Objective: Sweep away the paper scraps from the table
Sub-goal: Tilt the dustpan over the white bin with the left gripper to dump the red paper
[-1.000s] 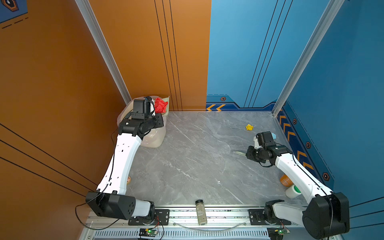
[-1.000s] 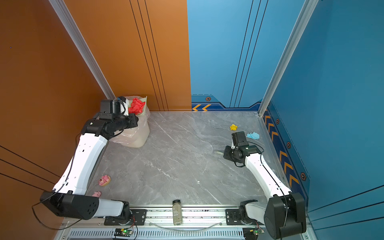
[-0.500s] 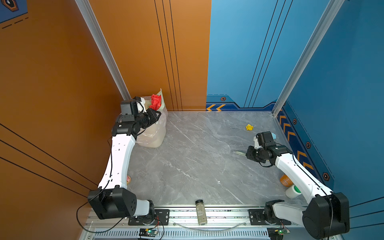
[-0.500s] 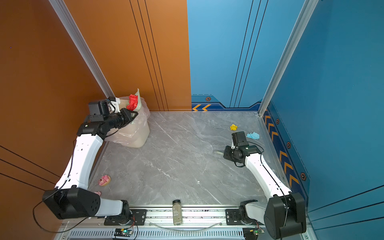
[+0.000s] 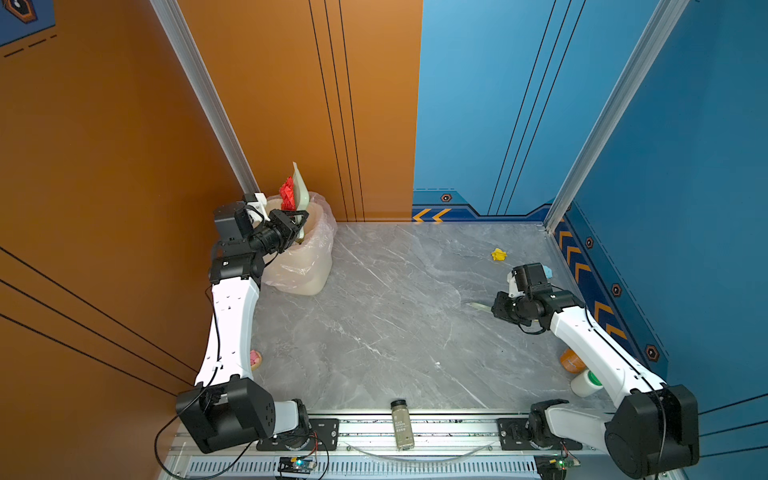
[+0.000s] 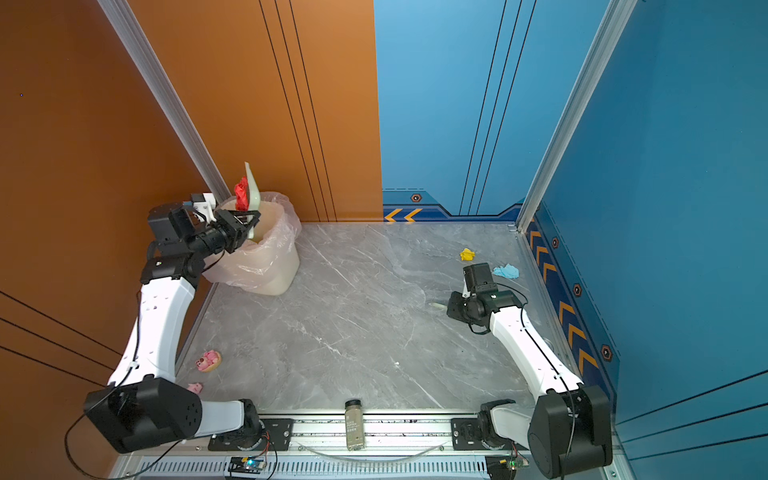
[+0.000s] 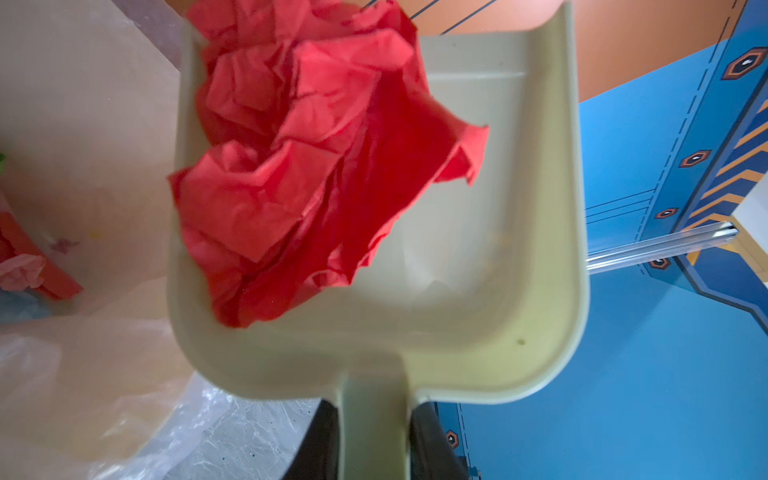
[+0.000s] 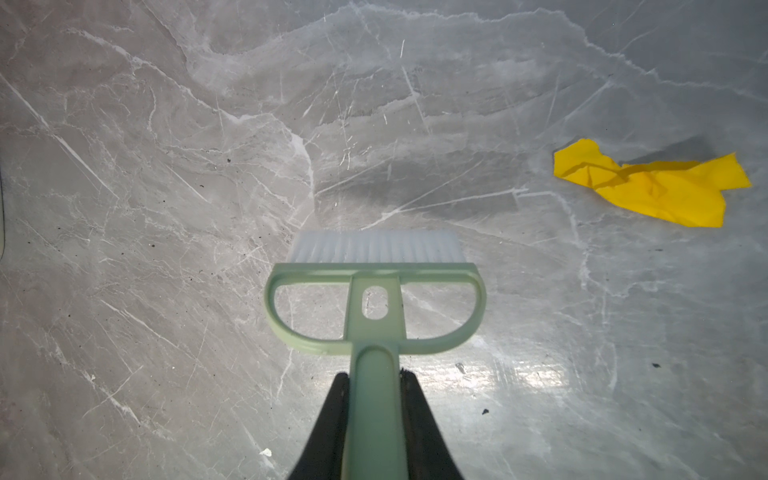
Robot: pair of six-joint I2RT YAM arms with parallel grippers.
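Red paper wad (image 7: 307, 166) sits in the dustpan (image 7: 478, 270), which the left gripper (image 7: 374, 436), clamped on its handle, tips over the bin (image 5: 309, 266) for dumping, while the right gripper (image 8: 374, 428) clamps the brush (image 8: 376, 291), a yellow scrap (image 8: 652, 187) lying on the table (image 8: 166, 166) just beyond its bristles.

An orange wall panel (image 5: 270, 83) with thin black lines rises just behind the left gripper (image 5: 300, 227). Blue panels (image 5: 478, 104) edged with orange chevrons (image 5: 432, 215) stand beside the right gripper (image 5: 492, 307).
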